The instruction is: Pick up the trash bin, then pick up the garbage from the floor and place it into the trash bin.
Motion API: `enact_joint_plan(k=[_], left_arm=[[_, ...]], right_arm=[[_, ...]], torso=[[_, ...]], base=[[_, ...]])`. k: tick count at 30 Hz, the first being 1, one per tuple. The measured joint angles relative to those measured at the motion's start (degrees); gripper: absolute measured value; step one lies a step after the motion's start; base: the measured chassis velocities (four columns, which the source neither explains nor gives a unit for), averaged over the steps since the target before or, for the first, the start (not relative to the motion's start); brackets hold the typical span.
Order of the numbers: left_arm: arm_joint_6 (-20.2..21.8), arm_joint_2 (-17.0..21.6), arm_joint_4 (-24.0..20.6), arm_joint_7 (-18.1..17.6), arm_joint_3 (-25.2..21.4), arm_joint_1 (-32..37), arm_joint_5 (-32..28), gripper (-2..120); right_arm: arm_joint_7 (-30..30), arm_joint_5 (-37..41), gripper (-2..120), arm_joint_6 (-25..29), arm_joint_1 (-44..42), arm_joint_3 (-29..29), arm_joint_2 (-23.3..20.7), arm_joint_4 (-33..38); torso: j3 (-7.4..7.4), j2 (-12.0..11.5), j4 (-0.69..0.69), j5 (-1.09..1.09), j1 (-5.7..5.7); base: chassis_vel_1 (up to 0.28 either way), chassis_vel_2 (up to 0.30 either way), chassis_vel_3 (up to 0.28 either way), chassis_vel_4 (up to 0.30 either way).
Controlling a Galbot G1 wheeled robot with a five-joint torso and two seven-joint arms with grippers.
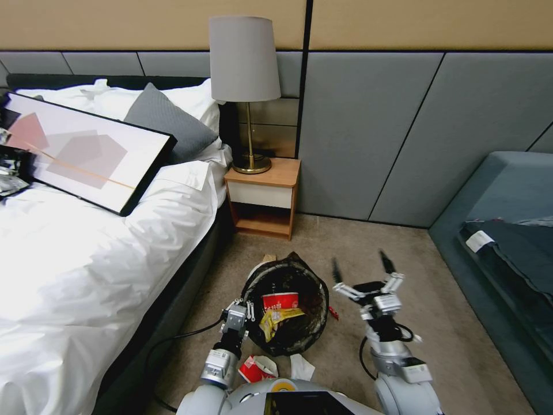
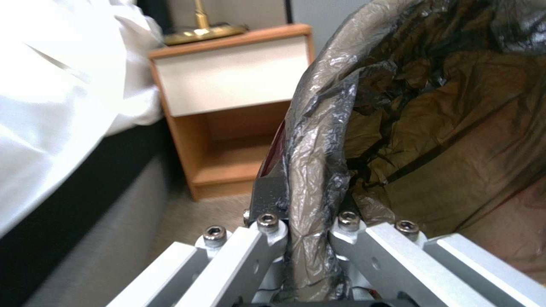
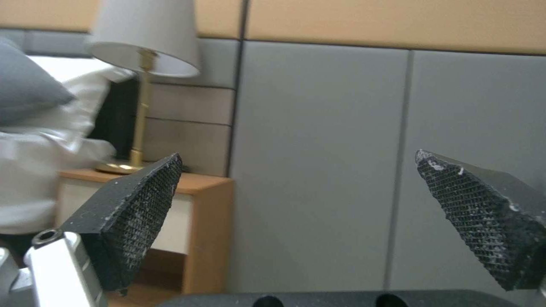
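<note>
The trash bin [image 1: 305,328], lined with a crinkly black bag, is tilted with its mouth toward me and holds a red-and-white wrapper [image 1: 280,301] and a yellow wrapper [image 1: 280,316]. My left gripper [image 1: 244,306] is shut on the bin's near-left rim; the left wrist view shows the left gripper [image 2: 310,207] clamping the bag-covered rim [image 2: 315,140]. To the right of the bin, above the carpet, my right gripper [image 1: 361,265] stands open and holds nothing, and the right gripper [image 3: 301,192] faces the wall. On the floor lie a red-and-white wrapper [image 1: 256,369], a white tissue [image 1: 300,367], a tiny red scrap [image 1: 333,313] and brown paper [image 1: 269,257].
A white bed [image 1: 86,259] with a framed picture [image 1: 80,150] runs along the left. A wooden nightstand [image 1: 262,199] with a lamp [image 1: 245,86] stands behind the bin. A blue couch [image 1: 507,230] borders the right. A black cable [image 1: 173,340] trails by the bed.
</note>
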Motion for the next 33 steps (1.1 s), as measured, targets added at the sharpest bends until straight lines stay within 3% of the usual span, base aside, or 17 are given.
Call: enact_joint_plan(k=[11, 23, 26, 30, 33], left_arm=[[0.3, 0.2, -1.4, 0.0, -1.8, 0.4, -1.4, 1], [0.4, 0.1, -1.3, 0.1, -1.6, 0.3, -1.2, 1], [0.4, 0.1, -1.3, 0.1, -1.6, 0.3, -1.2, 1], [0.4, 0.1, -1.3, 0.1, -1.6, 0.3, -1.2, 1], [0.4, 0.1, -1.4, 0.1, -1.6, 0.3, -1.0, 1]], right_arm=[[0.5, 0.2, 100, 3.8, 0.2, 2.5, 1.2, -4.0], [-0.5, 1.6, 100, 3.2, 1.9, 3.2, 0.2, -6.2], [-1.1, 2.5, 100, 1.6, 3.1, 2.9, -1.3, -7.3], [-2.8, 4.8, 100, -3.7, 4.9, 1.0, -3.9, -8.0], [-5.1, 5.9, 100, -9.7, 9.1, -1.0, -6.9, -12.7]], torso=[[0.00, 0.0, 0.00, -0.01, 0.00], [0.00, 0.0, -0.01, -0.01, 0.00], [0.00, 0.0, 0.00, 0.00, 0.00], [0.00, 0.0, -0.01, -0.01, 0.00], [0.00, 0.0, 0.00, 0.00, 0.00]], base=[[0.000, 0.000, 0.000, 0.000], [0.000, 0.000, 0.000, 0.000], [0.000, 0.000, 0.000, 0.000], [0.000, 0.000, 0.000, 0.000], [0.000, 0.000, 0.000, 0.000]])
